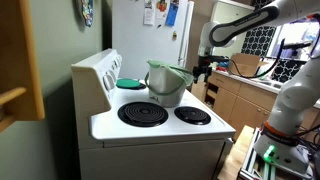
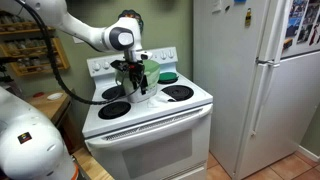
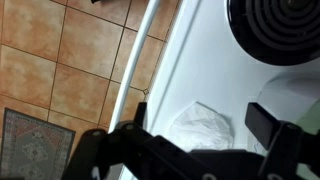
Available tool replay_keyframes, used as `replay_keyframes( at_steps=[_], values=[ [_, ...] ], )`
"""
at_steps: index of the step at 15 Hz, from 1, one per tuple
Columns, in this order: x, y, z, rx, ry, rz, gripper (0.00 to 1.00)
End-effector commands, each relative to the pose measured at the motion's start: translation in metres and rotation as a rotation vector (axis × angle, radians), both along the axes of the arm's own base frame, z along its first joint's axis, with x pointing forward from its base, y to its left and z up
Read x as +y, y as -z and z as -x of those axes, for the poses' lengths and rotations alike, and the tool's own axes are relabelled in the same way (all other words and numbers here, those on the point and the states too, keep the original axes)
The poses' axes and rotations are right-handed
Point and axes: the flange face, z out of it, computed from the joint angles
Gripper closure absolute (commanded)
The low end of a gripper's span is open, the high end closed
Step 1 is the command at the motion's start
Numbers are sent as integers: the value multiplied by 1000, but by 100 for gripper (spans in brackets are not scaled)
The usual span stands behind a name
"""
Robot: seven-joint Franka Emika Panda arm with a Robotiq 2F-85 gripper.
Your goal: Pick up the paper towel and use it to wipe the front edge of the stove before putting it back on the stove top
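the walls (image 2: 172, 25) are a dull green in both exterior views. a tall white refrigerator (image 2: 250, 80) stands against the wall, with papers and magnets (image 1: 150, 12) on its door. wooden shelves (image 2: 30, 45) fill a corner in an exterior view. wooden base cabinets (image 1: 235, 100) run beneath what looks like a window (image 1: 262, 40) with a lattice pattern. the floor (image 3: 60, 60) is reddish-brown tile, and a patterned rug (image 3: 28, 140) lies on it in the wrist view.

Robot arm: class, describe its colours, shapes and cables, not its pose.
The white robot arm has smooth rounded segments with a dark-capped round joint; a black cable trails beside it. Its black gripper ends in blocky dark fingers.
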Motion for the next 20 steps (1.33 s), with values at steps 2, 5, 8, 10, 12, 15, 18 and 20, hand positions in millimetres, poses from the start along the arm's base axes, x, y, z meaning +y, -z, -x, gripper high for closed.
replay_keyframes(
  at_steps=[2,5,8,10,12,15,18,20],
  values=[
    [0,0,0,1,0,0,0],
    [-14,6,-7,-45,-139,-35,0],
    [-35,15,-14,-83,-321,-53,0],
    [-51,23,-19,-135,-416,-76,0],
    [-63,31,-24,-173,-498,-123,0],
    [-70,28,-26,-169,-470,-135,0],
    [-75,34,-29,-169,-459,-150,0],
    [-74,34,-30,-170,-461,-151,0]
  ],
)
